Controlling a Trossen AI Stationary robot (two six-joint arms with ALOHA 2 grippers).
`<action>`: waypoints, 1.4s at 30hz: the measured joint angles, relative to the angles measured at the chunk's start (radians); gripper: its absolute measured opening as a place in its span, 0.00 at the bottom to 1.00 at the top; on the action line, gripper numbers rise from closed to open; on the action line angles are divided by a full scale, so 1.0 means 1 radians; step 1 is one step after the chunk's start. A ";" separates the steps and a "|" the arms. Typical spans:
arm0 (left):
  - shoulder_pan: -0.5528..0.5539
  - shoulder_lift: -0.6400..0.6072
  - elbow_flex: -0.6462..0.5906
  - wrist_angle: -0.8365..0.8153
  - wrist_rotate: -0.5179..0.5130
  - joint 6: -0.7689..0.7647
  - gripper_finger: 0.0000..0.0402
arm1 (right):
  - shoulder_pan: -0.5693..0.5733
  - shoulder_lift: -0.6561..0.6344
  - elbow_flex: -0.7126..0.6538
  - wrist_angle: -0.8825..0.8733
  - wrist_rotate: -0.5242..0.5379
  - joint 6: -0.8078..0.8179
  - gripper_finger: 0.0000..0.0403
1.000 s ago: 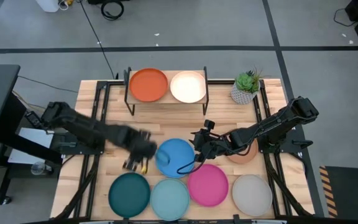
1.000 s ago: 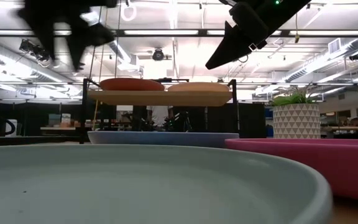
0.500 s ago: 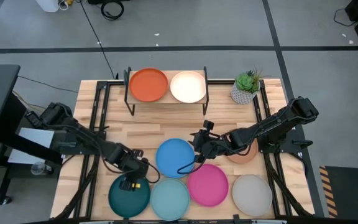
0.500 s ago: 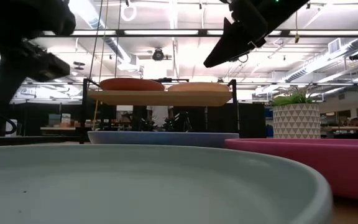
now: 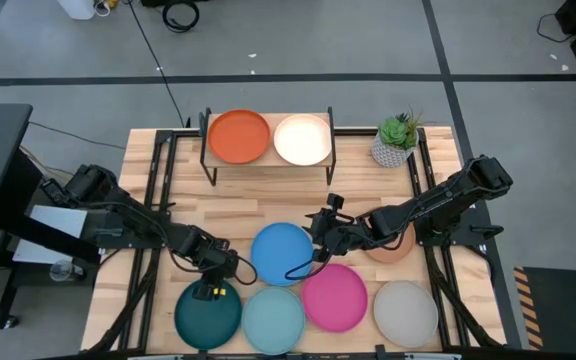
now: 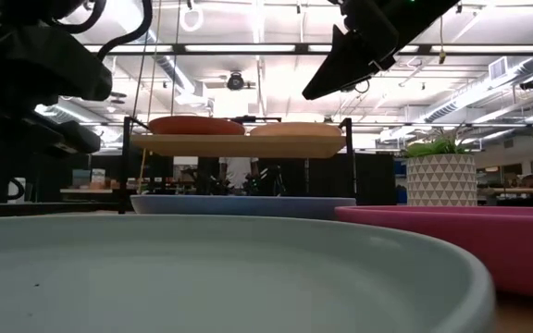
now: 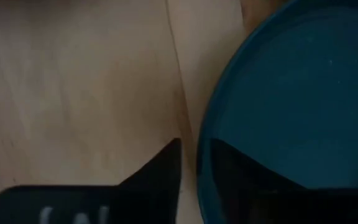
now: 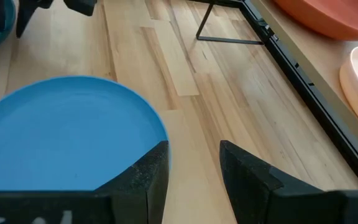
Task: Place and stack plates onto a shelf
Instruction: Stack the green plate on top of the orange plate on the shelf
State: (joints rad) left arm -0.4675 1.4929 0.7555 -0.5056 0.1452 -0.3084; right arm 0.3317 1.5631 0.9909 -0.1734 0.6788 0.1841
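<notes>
left gripper [image 7: 188, 165] | fingers parted astride the rim of the round dark teal plate [image 5: 208, 311] at the table's near-left, not yet clamped | right gripper [image 8: 193, 163] | open, empty, beside the round blue plate [image 5: 282, 252] | handling: likely rigid, light, slick; take by rim

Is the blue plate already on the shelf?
No, the blue plate lies on the table, while the shelf holds only the orange plate and peach plate.

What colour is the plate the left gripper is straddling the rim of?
Dark teal: the plate under the left gripper, clearest in the left wrist view.
</notes>
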 joint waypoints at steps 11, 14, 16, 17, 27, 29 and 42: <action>0.014 -0.016 0.098 -0.210 0.114 0.101 0.03 | 0.000 0.000 0.000 0.000 0.000 0.000 0.37; 0.047 -0.043 0.185 -0.365 0.129 0.141 0.03 | 0.000 0.000 0.000 0.000 0.000 0.000 0.37; 0.091 -0.075 0.240 -0.434 0.120 0.182 0.03 | 0.000 0.000 0.000 0.001 0.000 0.000 0.37; 0.121 -0.092 0.267 -0.461 0.114 0.206 0.03 | 0.000 0.000 0.000 0.002 0.000 0.000 0.37; 0.583 -0.180 0.515 -0.615 -0.035 0.506 0.03 | 0.000 0.000 0.000 0.011 0.000 -0.019 0.37; 0.688 -0.175 0.561 -0.599 -0.062 0.550 0.03 | 0.000 0.000 0.000 0.023 0.000 -0.026 0.37; 1.271 -0.101 0.797 -0.413 -0.097 0.503 0.03 | -0.008 0.000 0.000 0.023 0.000 -0.056 0.37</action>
State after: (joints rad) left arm 0.8035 1.3916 1.5526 -0.9181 0.0479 0.1943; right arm 0.3237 1.5635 0.9913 -0.1509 0.6792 0.1284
